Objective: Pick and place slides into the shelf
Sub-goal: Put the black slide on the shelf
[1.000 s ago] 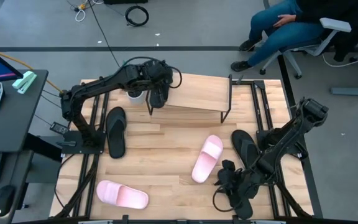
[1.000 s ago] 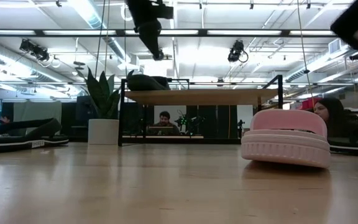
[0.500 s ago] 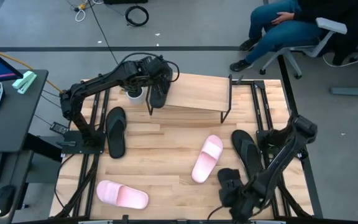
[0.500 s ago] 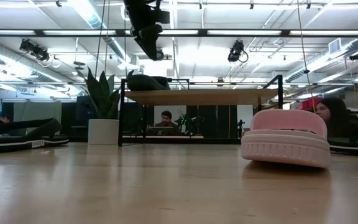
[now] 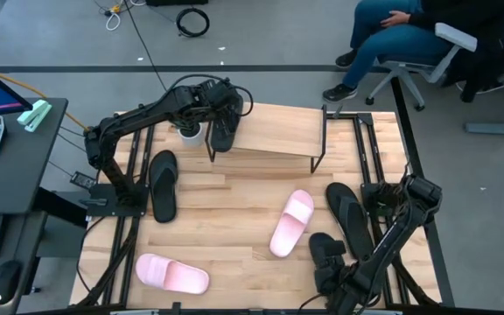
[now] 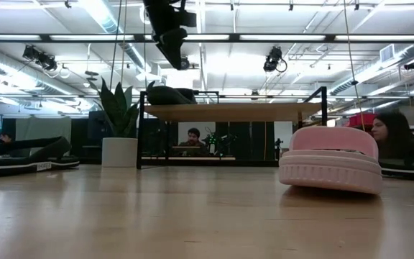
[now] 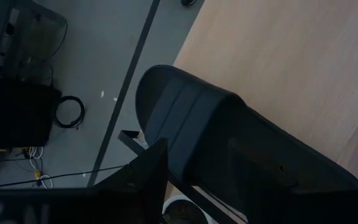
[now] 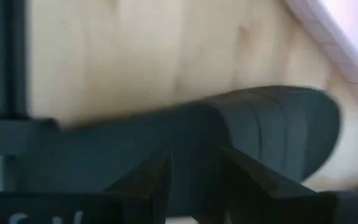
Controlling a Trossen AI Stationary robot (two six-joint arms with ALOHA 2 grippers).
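Observation:
The shelf (image 5: 278, 129) stands at the table's far side. A black slide (image 5: 221, 133) lies on the left end of its top board; it also shows in the low view (image 6: 167, 95). My left gripper (image 5: 220, 112) hangs open just above it, with a gap between them in the low view (image 6: 175, 57). My right gripper (image 5: 332, 273) is at the near right, part open above another black slide (image 5: 325, 252). A third black slide (image 5: 346, 210) lies beside it and one more (image 5: 163, 185) at the left. Two pink slides (image 5: 291, 223) (image 5: 171, 274) lie soles down on the table. My right gripper holds its two fingers apart above the black slide, close to the wide strap (image 8: 272, 118). The wrist view is dark and blurred. I cannot tell whether the slide is clear of the table.
A white plant pot stands by the shelf's left leg. The middle and right of the shelf's top board (image 5: 287, 127) are bare. A person sits on a chair (image 5: 409, 35) beyond the table's far right corner. People (image 6: 191, 138) show in the room behind.
My right arm has folded down and its gripper has gone toward the table's near edge at the black slide there. My left gripper has shifted a little toward the far left over the shelf's end, and the slide on the shelf has stayed put.

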